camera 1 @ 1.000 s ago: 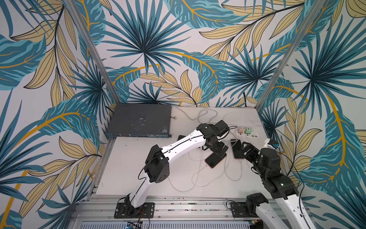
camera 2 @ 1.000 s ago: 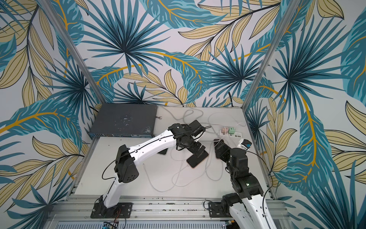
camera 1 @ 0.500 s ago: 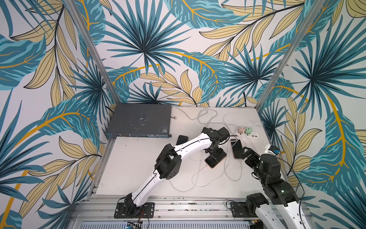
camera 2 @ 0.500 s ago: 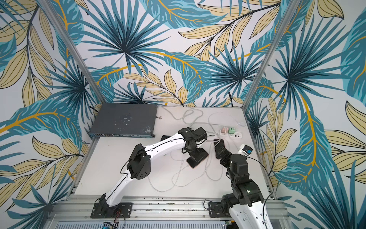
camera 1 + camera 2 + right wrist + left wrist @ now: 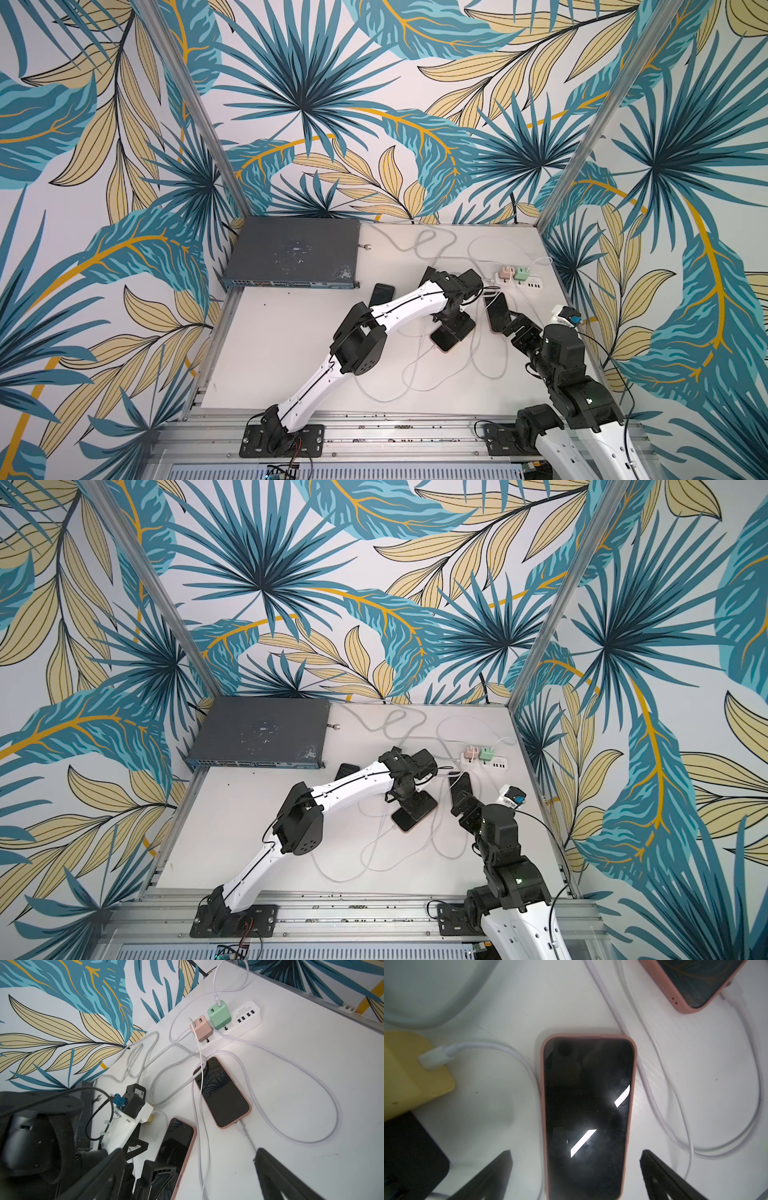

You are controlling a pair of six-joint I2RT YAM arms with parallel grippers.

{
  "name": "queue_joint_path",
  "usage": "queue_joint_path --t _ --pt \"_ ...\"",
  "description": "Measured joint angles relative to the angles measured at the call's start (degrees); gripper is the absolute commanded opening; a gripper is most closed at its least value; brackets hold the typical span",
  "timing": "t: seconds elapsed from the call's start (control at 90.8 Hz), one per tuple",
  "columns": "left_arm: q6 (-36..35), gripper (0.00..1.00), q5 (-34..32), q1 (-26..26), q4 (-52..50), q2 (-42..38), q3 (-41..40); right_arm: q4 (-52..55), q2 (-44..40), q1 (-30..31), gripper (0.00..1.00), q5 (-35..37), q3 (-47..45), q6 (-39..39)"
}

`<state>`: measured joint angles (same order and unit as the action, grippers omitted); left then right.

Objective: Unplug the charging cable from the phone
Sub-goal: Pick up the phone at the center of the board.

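Both wide, empty: left gripper (image 5: 576, 1153) astride middle phone (image 5: 588, 1105), right gripper (image 5: 190, 1151) to its right | we judge cable (image 5: 517, 1055) limp, phone slick | pinch stiff plug, unseen.

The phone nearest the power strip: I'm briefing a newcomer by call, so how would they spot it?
Start at the white power strip near the far right of the table. Just before it lies a pink-cased phone with a white cable plugged into its near end. Its pink-cased twin lies farther from the strip, beneath the open left gripper.
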<state>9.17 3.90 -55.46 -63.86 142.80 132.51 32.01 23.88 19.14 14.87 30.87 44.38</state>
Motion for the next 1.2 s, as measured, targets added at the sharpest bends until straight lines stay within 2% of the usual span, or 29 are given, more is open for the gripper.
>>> queue_joint_path --t 1.201 --pt "-0.4 1.0 -0.9 -0.4 0.4 4.9 4.6 -1.8 -0.2 0.0 0.99 -1.3 -2.1 0.0"
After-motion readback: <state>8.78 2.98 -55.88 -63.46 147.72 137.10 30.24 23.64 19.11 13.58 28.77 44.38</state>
